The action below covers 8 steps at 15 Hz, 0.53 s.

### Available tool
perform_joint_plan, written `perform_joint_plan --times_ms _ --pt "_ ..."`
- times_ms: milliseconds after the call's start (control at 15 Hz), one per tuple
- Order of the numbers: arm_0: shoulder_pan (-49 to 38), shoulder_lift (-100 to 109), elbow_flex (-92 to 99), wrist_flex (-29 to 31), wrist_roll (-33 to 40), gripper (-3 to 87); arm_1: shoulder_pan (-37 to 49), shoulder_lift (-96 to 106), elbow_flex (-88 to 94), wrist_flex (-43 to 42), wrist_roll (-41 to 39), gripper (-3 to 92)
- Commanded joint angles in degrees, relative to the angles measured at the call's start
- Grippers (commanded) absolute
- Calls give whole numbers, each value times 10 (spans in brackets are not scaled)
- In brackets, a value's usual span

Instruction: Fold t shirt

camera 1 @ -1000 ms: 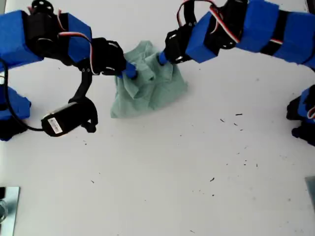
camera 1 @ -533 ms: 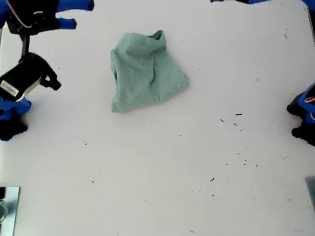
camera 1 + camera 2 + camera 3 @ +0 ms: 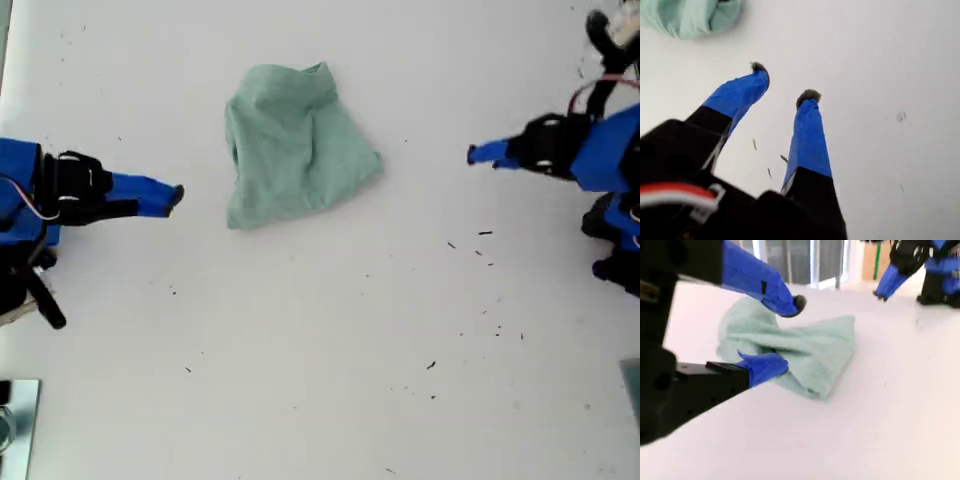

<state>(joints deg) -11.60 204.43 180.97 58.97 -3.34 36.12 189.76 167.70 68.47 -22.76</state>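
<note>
Both arms are off the cloth now. A second ago both grippers were pinching into the t shirt from either side. Half a second ago they had swung clear toward the top of the exterior view, and here they are back down low, one at each flank.

My first gripper sits at the exterior view's right, pointing in at the shirt but well apart from it, just above the dark specks on the table. Its own camera shows the jaws only part open with only bare white surface between the fingertips — nothing held, and the shirt is just a pale green lump far ahead.

My second gripper is at the exterior view's left, nearer the cloth yet not touching it. Its jaws are parted too and empty. In its wrist view the two blue fingers frame the shirt without closing on it.

The shirt itself hasn't budged since the release. It lies in the upper middle of the exterior view as a compact, lumpy bundle, narrower at the top, wider and a bit ragged along the lower edge.

That tells me the last fold has been let go and it held. The bundle looks small but not tidy — so I'd judge this is either the close of the job or a reset before one more neatening fold from both sides.
</note>
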Motion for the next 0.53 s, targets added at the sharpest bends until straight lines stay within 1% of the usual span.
perform_joint_plan --times_ms 0,67,133,200,467 --pt "-20 19 50 -2 49 153 25 44 98 85 84 164" --pt "-30 21 46 2 111 154 19 57 101 85 15 143" --pt "-35 21 48 1 111 154 22 113 106 74 -139 153" --pt "-38 21 48 1 111 154 24 112 101 85 -191 148" --pt "-39 21 48 1 111 153 21 110 100 87 -199 136"
